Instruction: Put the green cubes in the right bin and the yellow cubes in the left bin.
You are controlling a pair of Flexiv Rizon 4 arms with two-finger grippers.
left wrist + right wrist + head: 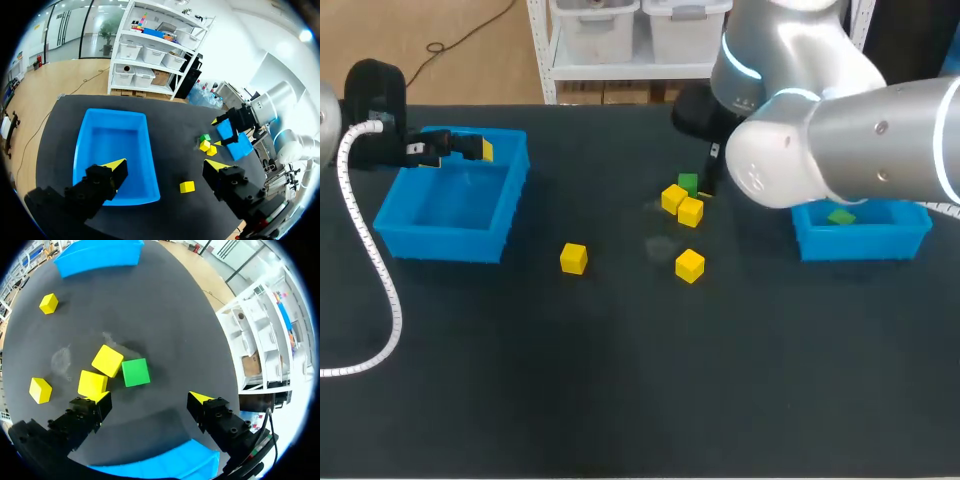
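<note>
Left gripper (166, 165), spread apart and empty, hangs over the left bin (440, 243) at the head view's upper left. Right gripper (150, 397), also apart, hovers just right of the green cube (135, 372).

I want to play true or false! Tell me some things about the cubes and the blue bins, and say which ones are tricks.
1. Four yellow cubes lie on the table. True.
2. The left bin has a yellow cube inside. False: no cube shows in it.
3. A green cube lies in the right bin. True.
4. The right jaws are shut on the other green cube. False: they are open, and that cube sits on the table left of them.
5. The left jaws are open and hold nothing. True.
</note>
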